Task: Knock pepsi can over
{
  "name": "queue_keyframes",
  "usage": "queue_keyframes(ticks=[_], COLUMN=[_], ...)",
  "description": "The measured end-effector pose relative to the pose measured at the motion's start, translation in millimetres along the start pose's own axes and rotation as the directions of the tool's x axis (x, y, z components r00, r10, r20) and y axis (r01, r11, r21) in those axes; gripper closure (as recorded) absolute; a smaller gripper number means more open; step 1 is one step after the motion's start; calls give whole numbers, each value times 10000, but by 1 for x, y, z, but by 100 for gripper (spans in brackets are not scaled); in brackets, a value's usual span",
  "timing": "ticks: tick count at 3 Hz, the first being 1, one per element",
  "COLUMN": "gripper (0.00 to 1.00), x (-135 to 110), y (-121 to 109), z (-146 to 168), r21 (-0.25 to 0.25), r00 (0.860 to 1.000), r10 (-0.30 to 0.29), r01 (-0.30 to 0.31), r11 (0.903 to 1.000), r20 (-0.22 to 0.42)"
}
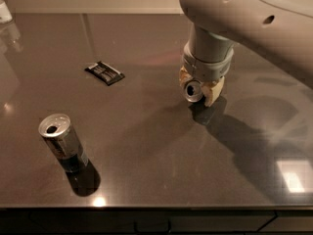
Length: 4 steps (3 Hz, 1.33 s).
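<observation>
My gripper point(195, 89) hangs from the large grey arm over the right middle of the dark table point(146, 131). Its cream fingers point(213, 88) are opening around the pepsi can point(192, 90). Only the can's silver top shows, tilted towards the camera. The can's body is hidden behind the top and the fingers. A dark shadow lies on the table just below the gripper.
A slimmer silver can point(62, 143) with a dark lower part stands upright at the front left. A flat dark packet point(104, 73) lies left of centre. A pale object point(5, 11) sits at the far left corner. The table's front edge runs along the bottom.
</observation>
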State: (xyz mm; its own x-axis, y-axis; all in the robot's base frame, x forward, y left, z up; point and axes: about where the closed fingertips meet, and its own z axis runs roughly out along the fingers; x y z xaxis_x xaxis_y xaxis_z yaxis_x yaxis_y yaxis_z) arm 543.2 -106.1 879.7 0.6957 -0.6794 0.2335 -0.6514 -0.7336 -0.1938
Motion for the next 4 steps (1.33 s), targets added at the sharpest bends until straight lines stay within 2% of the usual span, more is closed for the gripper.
queue_keyframes(ticks=[2, 3, 4], gripper=[12, 0, 0], x=[-7, -8, -4], y=[4, 5, 7], z=[7, 8, 7], r21=[-346, -427, -488], r00=[9996, 9995, 9983], r10=[-273, -302, -118], r01=[274, 307, 146], r11=[9990, 9986, 9987], r20=[27, 133, 567])
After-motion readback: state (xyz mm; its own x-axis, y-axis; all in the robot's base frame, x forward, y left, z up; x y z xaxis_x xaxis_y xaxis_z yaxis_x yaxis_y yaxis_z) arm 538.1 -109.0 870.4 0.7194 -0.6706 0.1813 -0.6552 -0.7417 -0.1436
